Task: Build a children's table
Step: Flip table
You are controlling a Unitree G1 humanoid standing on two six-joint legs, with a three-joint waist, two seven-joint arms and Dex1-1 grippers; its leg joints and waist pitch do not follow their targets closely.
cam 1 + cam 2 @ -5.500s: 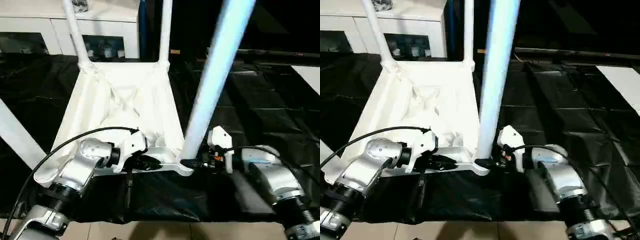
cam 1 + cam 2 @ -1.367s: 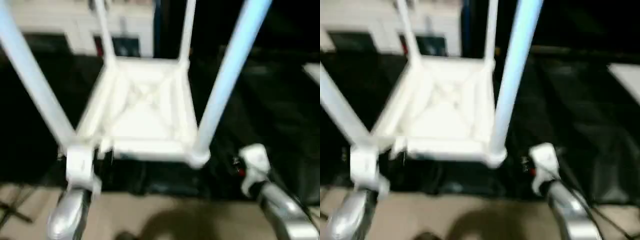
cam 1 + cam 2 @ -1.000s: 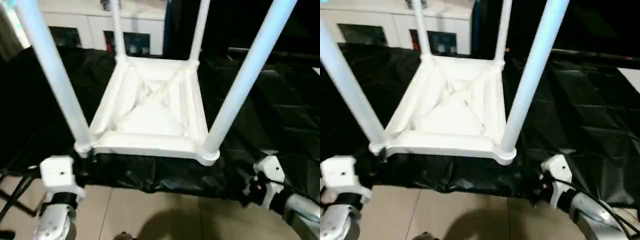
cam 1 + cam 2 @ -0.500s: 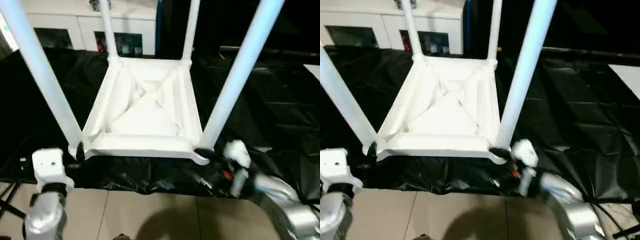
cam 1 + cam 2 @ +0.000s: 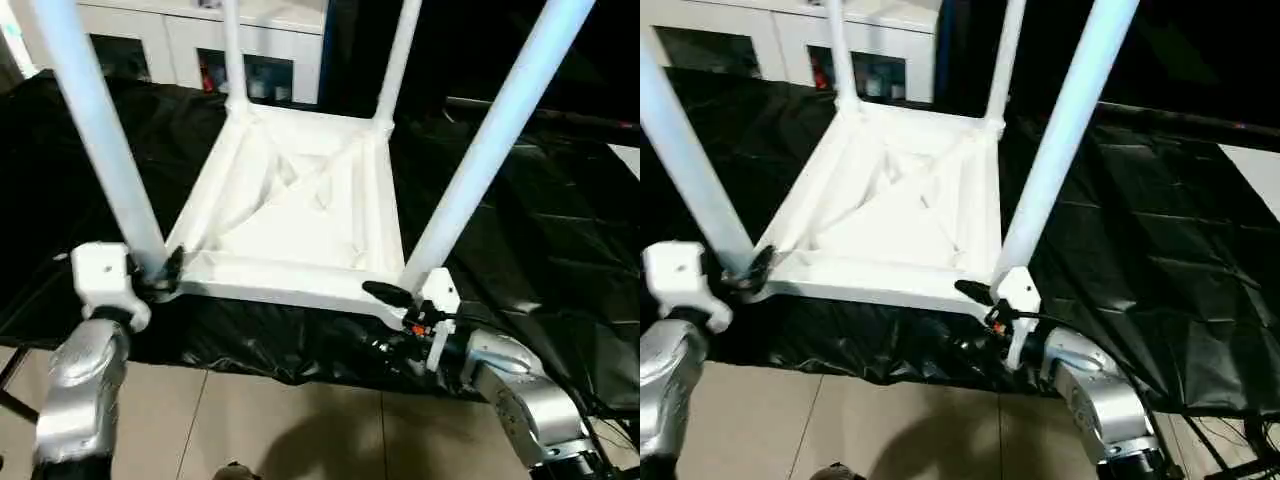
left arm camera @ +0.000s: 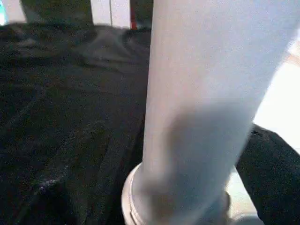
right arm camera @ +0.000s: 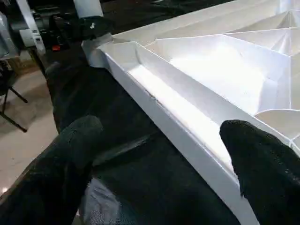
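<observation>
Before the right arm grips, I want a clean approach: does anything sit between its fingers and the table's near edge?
Nothing visible does. The right gripper is open, and the table top's near edge lies directly between its fingers over the black sheet.

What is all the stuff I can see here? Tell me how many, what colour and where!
Tabletop: one, white, upside down on the black sheet.
Legs: four, white, standing up from the tabletop's corners.
Sheet: one, black, under the tabletop.
Cabinet: one, white with glass doors, at the back.
Floor: beige tiles, nearest the robot.
Left tool: one, black fingers, at the near left corner.
Right tool: one, black fingers open, at the near right corner.
</observation>
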